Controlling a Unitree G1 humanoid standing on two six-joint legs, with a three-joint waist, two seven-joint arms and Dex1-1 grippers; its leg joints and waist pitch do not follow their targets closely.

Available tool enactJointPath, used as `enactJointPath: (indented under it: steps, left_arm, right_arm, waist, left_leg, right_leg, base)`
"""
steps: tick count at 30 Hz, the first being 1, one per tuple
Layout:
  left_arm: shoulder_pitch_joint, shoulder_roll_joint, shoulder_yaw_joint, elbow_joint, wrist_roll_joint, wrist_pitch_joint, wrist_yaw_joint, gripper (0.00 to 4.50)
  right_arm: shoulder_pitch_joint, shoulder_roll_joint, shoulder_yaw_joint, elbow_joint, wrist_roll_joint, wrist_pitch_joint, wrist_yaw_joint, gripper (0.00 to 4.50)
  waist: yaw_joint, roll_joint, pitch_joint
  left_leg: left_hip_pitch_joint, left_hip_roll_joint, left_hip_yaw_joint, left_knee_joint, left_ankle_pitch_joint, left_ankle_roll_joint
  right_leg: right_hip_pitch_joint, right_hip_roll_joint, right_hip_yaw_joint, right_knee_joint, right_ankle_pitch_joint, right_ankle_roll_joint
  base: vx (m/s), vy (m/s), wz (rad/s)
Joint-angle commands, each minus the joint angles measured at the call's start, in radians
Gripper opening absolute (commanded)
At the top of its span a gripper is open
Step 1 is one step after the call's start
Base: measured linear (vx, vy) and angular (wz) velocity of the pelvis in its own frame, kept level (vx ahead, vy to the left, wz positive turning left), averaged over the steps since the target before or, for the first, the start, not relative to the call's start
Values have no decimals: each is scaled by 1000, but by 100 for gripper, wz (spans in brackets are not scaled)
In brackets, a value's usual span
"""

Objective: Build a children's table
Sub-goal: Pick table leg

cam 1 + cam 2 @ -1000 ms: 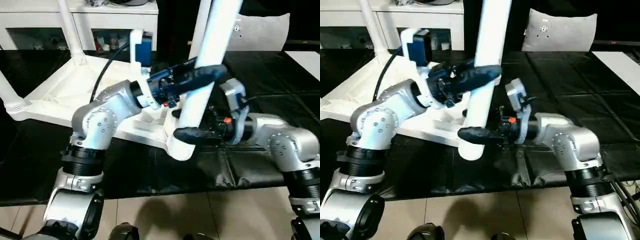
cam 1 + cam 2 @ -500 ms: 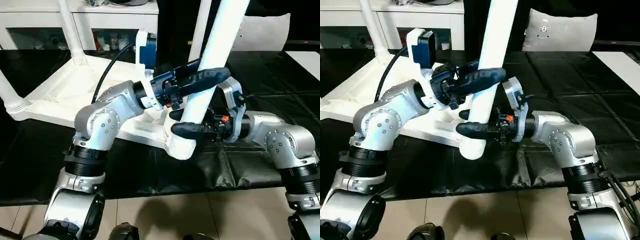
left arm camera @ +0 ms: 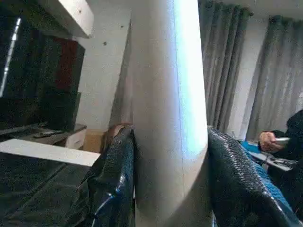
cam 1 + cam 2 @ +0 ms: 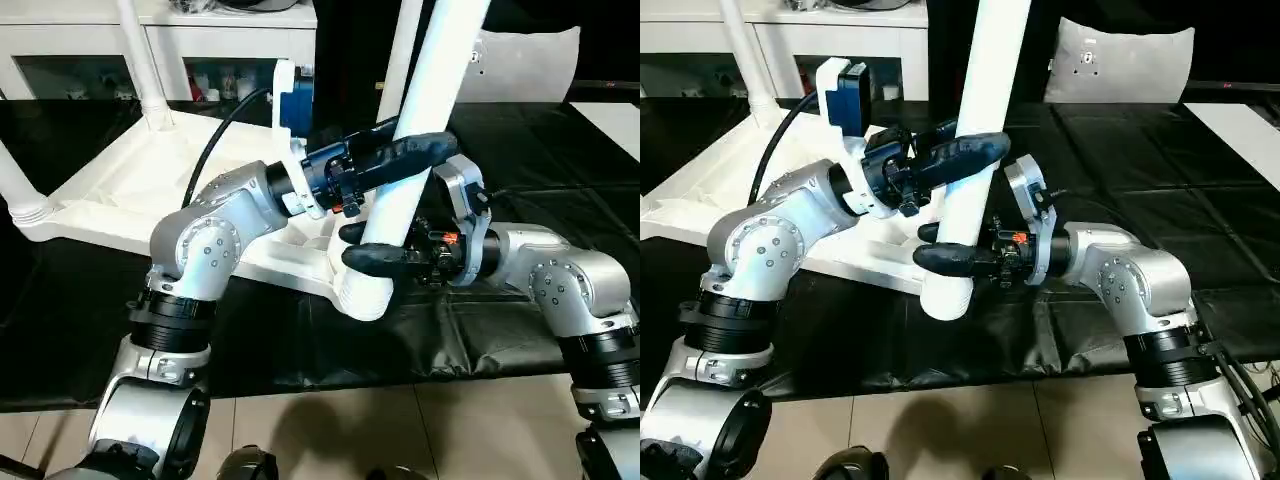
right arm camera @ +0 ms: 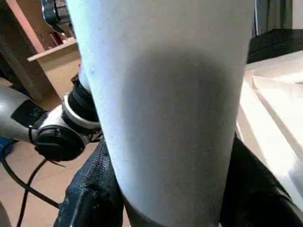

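The children's table (image 4: 150, 190) lies upside down on the black-covered work surface (image 4: 80, 300), its ribbed underside facing up. Four white tube legs can be counted. At far left one leg (image 4: 15, 190) stands in its corner socket, its upper part cut off by the picture's edge. Further right and farther back, a second leg (image 4: 140, 65) rises from another socket and also runs out at the top. A third, thinner-looking leg (image 4: 400, 60) stands at the far corner, largely hidden behind the nearest one. The fourth leg (image 4: 415, 150) is at the near corner, leaning slightly, with its lower end at the round socket (image 4: 360, 290); whether it is fully seated cannot be told, since the grippers cover the joint.

There are two silver arms. The left gripper (image 4: 405, 150) is clamped on the fourth leg at mid-height, one black finger crossing in front of the tube; the left wrist view shows a finger (image 3: 118, 179) pressed to each side of it. Lower down, the right gripper (image 4: 375, 255) is wrapped around the same leg just above the socket, fingers (image 5: 90, 194) against both sides.

At far right a white cushion-like object (image 4: 530, 60) sits at the back, partly hidden. A person's hand (image 3: 270, 140) shows at the left wrist view's edge, holding something too small to make out.
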Motion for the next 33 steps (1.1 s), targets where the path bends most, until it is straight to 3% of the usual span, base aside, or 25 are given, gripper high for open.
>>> enactJointPath:
  steps: [1,2,5,11,17,20,23,28,29,31,32,33]
  left_arm:
    - [-18,4,-15,-11,33,-6,12,214]
    - [-16,2,-14,-16,28,-2,14,249]
    - [-10,-5,-14,-42,10,10,14,258]
    - [35,-7,-93,-121,24,22,-16,323]
    - [79,4,-196,-178,60,32,-49,379]
    - [94,2,-217,-200,55,41,-58,392]
    - [93,-37,-182,-161,80,-5,-14,426]
    - [57,-151,43,-39,-50,-59,102,450]
    - [57,-152,45,-38,-51,-59,103,450]
    - [51,-164,96,-19,-92,-58,120,450]
    - [48,-164,119,-6,-107,-57,126,450]
    - [48,-164,127,-2,-111,-56,128,450]
  right_arm:
    - [4,4,-3,2,6,2,-10,199]
    - [5,6,-3,2,3,-1,-14,198]
    - [8,15,-3,3,-8,-11,-28,196]
    - [17,43,4,10,-46,-42,-81,192]
    - [8,97,6,70,-136,-121,-206,192]
    - [7,116,5,90,-159,-143,-245,192]
    - [18,128,-7,80,-147,-140,-255,192]
    - [68,133,-79,-7,-28,-68,-224,192]
    - [69,133,-80,-8,-27,-68,-224,192]
    - [95,128,-97,-46,13,-44,-211,191]
    - [118,121,-103,-75,33,-33,-206,191]
    - [127,118,-104,-86,39,-29,-205,191]
  waist:
    - [0,-10,-89]
    - [0,-9,-89]
    - [-1,-9,-89]
    - [-2,-6,-88]
    - [-8,-5,-84]
    - [-21,-4,-81]
    - [-25,-3,-79]
    - [-21,-1,-81]
    - [-23,-3,-81]
    - [-23,-5,-80]
    - [-21,1,-78]
    - [-20,-3,-78]
  left_leg:
    - [39,52,-34,-81,-357,-54]
    - [38,51,-35,-81,-357,-54]
    - [39,52,-36,-81,-362,-53]
    - [39,52,-34,-82,-363,-55]
    - [39,53,-39,-87,-393,-72]
    - [42,50,-41,-86,-435,-79]
    - [44,50,-42,-86,-446,-76]
    - [42,48,-41,-84,-438,-58]
    - [37,47,-41,-85,-435,-55]
    - [39,47,-40,-86,-438,-50]
    - [38,46,-39,-86,-432,-48]
    - [41,46,-38,-85,-431,-44]
  right_leg:
    - [30,-63,36,-90,-481,-127]
    - [31,-63,36,-89,-477,-130]
    - [31,-63,35,-91,-482,-130]
    - [30,-61,36,-88,-462,-141]
    - [26,-62,36,-94,-508,-113]
    - [23,-63,33,-101,-564,-99]
    - [21,-60,33,-104,-570,-92]
    - [27,-63,29,-108,-546,-109]
    - [29,-59,29,-107,-534,-109]
    - [27,-59,28,-107,-525,-113]
    - [28,-60,29,-108,-530,-110]
    - [26,-58,30,-112,-536,-103]
  base:
    - [0,0,0]
    - [0,0,0]
    - [0,0,0]
    - [0,0,0]
    - [0,0,0]
    - [0,0,0]
    - [0,0,0]
    - [0,0,0]
    - [0,0,0]
    - [0,0,0]
    - [0,0,0]
    - [0,0,0]
